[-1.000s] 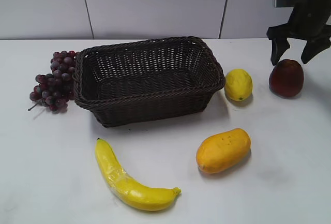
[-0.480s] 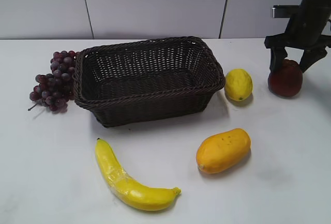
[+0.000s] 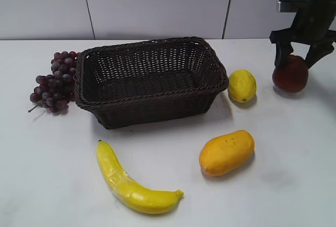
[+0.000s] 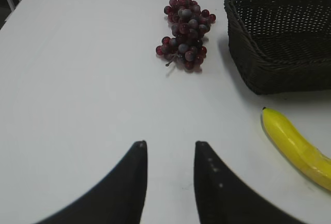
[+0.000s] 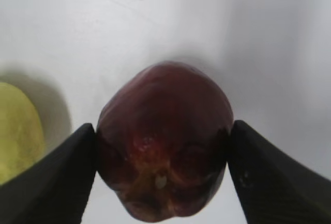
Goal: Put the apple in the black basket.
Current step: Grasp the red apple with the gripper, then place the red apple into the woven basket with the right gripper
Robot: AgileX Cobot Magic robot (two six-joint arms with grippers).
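Since half a second ago we see the right gripper (image 3: 297, 58) a touch higher, and the apple (image 3: 290, 73) has risen with it; a second ago the fingers were still open above the fruit. Now we find the two fingers closed against the apple's sides, one on each flank, as the right wrist view shows with the apple (image 5: 164, 141) filling the gap between the pads. In the exterior view a thin shadow lies under the apple; whether it has fully left the table (image 3: 47, 174) we cannot tell.

Just to the left of the apple we count one lemon (image 3: 242, 85), also glimpsed at the left edge of the right wrist view (image 5: 18, 131). Beyond it stands the one black basket (image 3: 149, 80), nothing visible inside it, with the lemon just beside its right end. In front of the basket lie one mango (image 3: 227, 151) and one banana (image 3: 134, 182), apart from each other. One bunch of grapes (image 3: 55, 82) lies just off the basket's left end.

The left gripper (image 4: 169, 154) hovers over bare table with its fingers a narrow gap apart, holding nothing; the grapes, the basket's corner and the banana's tip lie ahead of it.
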